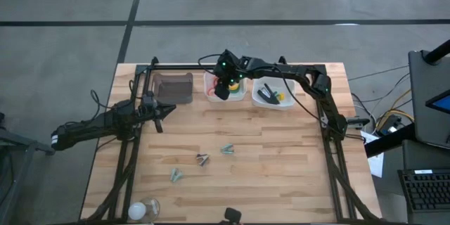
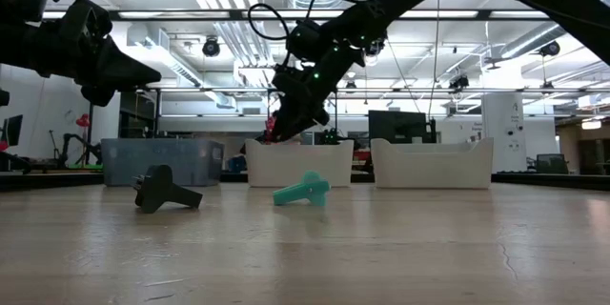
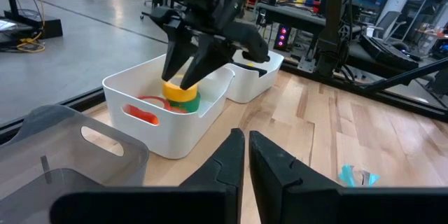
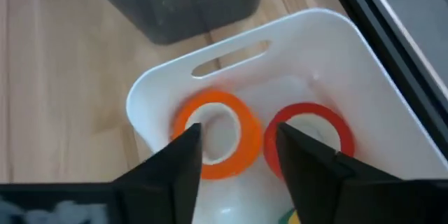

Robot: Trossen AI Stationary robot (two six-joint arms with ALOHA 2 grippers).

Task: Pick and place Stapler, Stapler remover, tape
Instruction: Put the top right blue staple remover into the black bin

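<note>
Three staple removers (image 1: 202, 159) await on the tabletop (image 1: 281, 169); right end effector (image 1: 223, 86), fingers parted and empty, hovers over tape (image 3: 180, 92) already binned; left end effector (image 1: 159, 116) closed, idle

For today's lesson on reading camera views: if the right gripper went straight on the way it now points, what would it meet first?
The right gripper, fingers open, points down into the white bin. Straight on, it would probably first meet the orange-looking tape roll lying between its fingers, with a red roll beside it; depth is uncertain.

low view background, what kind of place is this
Probably a robotics lab or workshop: exposed ceiling ducts and strip lights, monitors on benches behind the wooden table, and the right gripper over a white bin.
</note>
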